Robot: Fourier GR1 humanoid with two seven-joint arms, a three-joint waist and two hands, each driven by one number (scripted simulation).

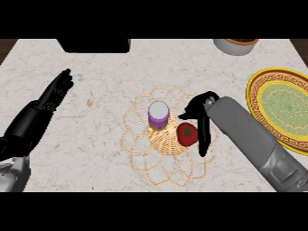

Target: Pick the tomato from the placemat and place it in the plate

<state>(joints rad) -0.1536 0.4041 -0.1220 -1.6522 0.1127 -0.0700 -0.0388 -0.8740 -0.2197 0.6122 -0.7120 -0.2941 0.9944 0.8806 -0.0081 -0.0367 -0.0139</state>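
The tomato (186, 134) sits on the placemat (143, 155), a pale woven lace-edged mat in the middle of the marble tabletop (89, 58), just right of the mat's denser wicker centre. Right there with it is the right hand (202, 118), coming in over the mat from the lower right on its grey forearm; black fingers hang down along the tomato's right side and above it, bent around the fruit without plainly closing on it, so whether they touch it is hard to say. Just left of the tomato on the same mat stands a small purple cup (159, 116) with a grey top, upright. Over at the right edge lies the plate (286, 110), yellow-rimmed with a green patterned centre, nothing on it, well apart from the tomato. The left hand (55, 94) rests at the left side, fingers straight and held together, pointing up the tabletop. At the far edge, a grey bowl (236, 46) and a dark block (95, 45) are partly cut off.
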